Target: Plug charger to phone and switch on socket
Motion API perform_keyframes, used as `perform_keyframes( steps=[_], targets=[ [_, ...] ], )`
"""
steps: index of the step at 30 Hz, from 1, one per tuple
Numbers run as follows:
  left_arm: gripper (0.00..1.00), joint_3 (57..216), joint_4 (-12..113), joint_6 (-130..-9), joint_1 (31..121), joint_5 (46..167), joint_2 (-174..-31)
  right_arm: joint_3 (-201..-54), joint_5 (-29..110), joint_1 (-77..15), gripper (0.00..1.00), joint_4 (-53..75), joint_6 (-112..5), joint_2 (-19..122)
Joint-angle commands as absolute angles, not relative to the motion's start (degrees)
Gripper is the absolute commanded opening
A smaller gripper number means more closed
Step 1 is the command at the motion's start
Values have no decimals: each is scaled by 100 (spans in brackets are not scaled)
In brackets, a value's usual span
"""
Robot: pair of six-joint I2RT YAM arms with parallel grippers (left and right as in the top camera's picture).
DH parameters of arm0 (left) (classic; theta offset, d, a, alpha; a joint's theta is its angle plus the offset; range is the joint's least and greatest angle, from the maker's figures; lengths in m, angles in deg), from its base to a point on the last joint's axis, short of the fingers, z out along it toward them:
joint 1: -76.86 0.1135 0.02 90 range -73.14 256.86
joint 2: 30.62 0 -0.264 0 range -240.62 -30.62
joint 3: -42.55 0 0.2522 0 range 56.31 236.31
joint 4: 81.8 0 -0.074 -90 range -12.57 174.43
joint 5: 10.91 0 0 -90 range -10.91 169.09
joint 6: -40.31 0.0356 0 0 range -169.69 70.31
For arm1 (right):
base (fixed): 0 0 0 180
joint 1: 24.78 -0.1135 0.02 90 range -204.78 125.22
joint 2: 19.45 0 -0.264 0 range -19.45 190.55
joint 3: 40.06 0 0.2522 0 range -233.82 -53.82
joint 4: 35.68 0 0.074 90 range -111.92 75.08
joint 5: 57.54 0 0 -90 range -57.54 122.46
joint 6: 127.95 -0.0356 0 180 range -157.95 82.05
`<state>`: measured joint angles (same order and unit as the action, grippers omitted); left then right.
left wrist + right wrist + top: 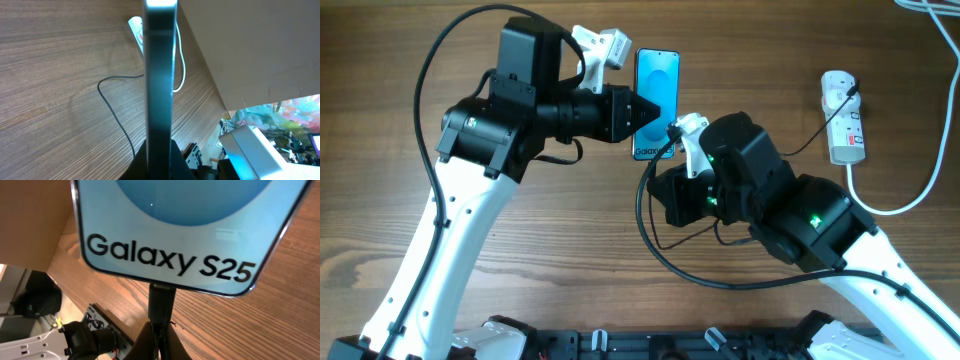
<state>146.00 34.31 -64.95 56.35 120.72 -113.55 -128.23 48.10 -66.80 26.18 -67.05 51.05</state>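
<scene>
So you're partway: your left gripper (648, 108) clamps the phone (657, 75), your right gripper (160, 332) pinches the charger (162, 300) plug against its bottom edge, full seating unclear, and the socket (845, 118) awaits switching.

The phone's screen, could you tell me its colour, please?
The screen is cyan-blue with black lettering, clearest in the right wrist view.

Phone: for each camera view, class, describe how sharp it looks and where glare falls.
Overhead: the phone is sharp, evenly lit. Left wrist: seen edge-on, blurred, bright glare at its top end. Right wrist: lettering crisp, faint reflections on the screen; the charger plug beneath is dark.
</scene>
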Motion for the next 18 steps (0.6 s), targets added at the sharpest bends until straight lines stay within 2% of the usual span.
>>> perform_keyframes(
  steps=[1, 18],
  targets=[
    [4, 14631, 3308, -6360, 5602, 12363, -11357, -13088, 4519, -6579, 4, 2281, -6329, 5006],
    [4, 14631, 3201, -6358, 5602, 12575, -11357, -13088, 3597, -6573, 5, 2076, -5897, 4967]
  ],
)
